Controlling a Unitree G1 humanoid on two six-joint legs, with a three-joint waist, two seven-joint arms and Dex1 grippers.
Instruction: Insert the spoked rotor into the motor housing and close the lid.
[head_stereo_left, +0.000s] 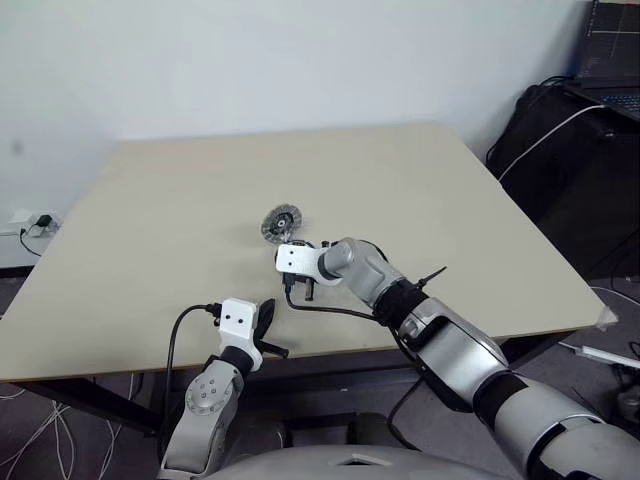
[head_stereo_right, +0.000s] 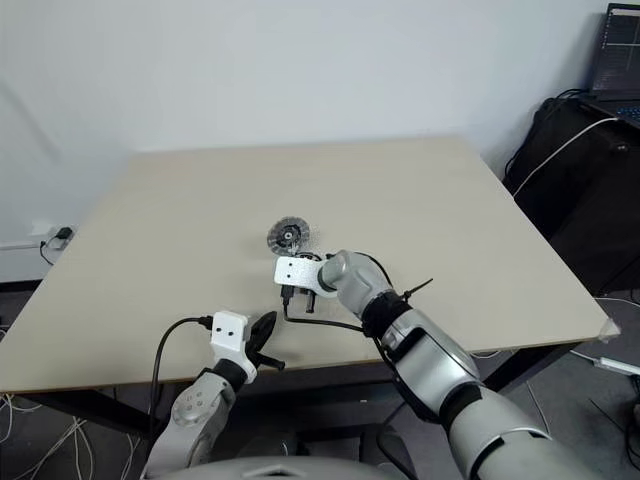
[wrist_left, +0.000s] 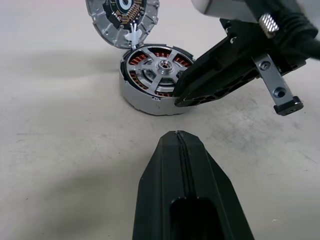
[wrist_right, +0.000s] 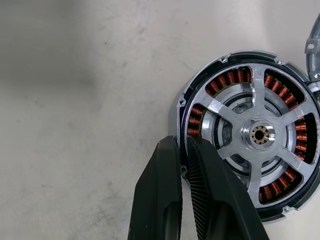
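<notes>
pinching the motor housing rim with right gripper narrowed on it, rotor seated inside; lid lying at twelve o'clock beyond; left gripper closed, empty, resting nearer the table's front edge.

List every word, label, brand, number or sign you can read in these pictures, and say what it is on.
None can be read.
The motor housing, the spoked rotor seated in it, and the lid standing open behind show no legible marking.
The lid's inner face carries a dark patterned patch, too small to read as text.
The laptop screen at the far edge shows lines too small to read.
The right gripper's fingers and the table bear no text.
</notes>
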